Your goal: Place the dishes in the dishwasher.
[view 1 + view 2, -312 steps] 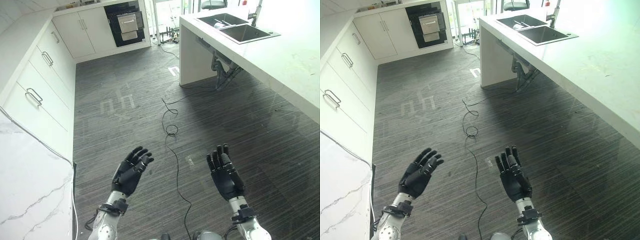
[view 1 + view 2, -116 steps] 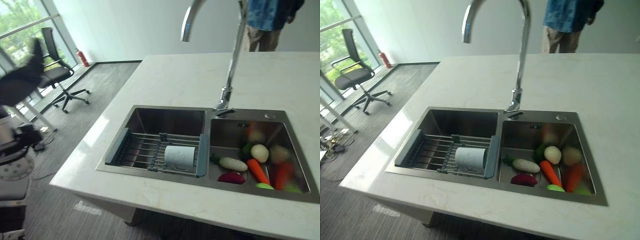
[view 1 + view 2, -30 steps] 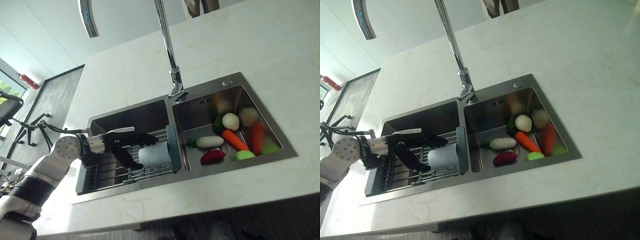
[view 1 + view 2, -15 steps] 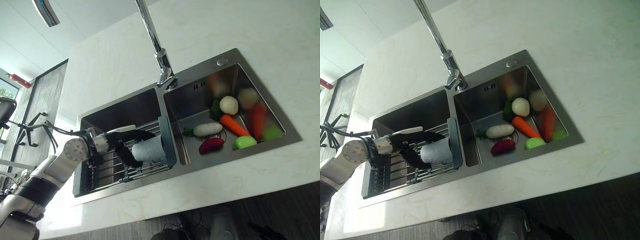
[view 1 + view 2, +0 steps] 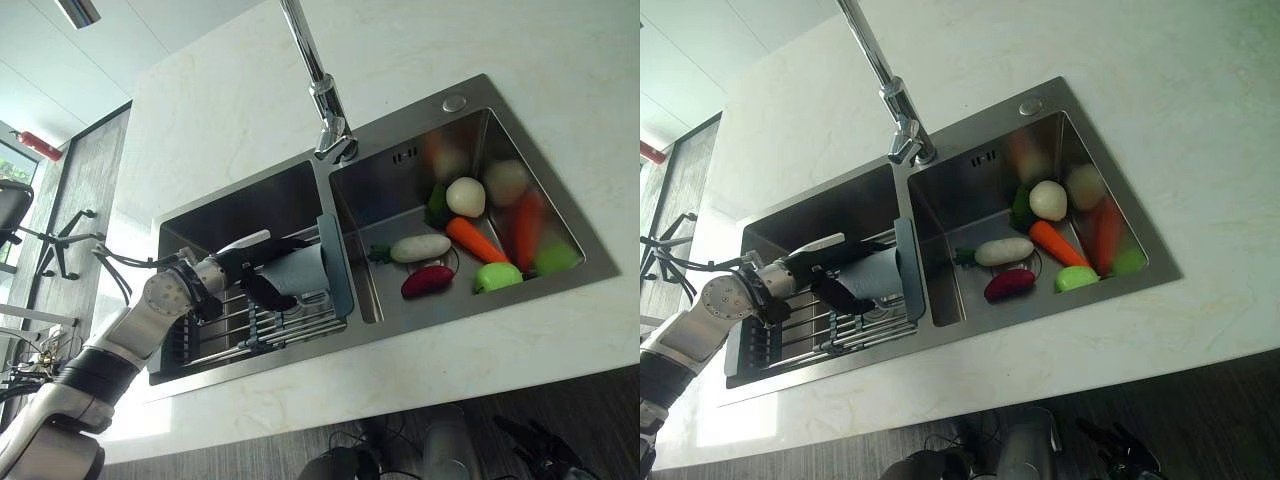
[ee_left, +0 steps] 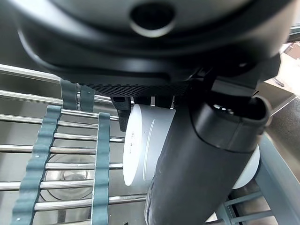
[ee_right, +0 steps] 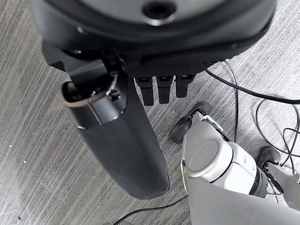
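A pale grey cup lies on its side on the wire drying rack in the left basin of the steel sink. My left hand reaches in from the left and is open around the cup, with the dark fingers over its far side and the dark thumb on its near side. In the left wrist view the cup sits between thumb and fingers, above the rack bars. My right hand hangs over the wood-grain floor, fingers relaxed and holding nothing.
The right basin holds a white radish, a carrot, a purple vegetable, a green one and others. A tall faucet rises behind the divider. White marble counter surrounds the sink.
The camera has shifted slightly. My left hand's fingers are open around the cup, and the cup has tipped up a little off the rack against the rack's end wall.
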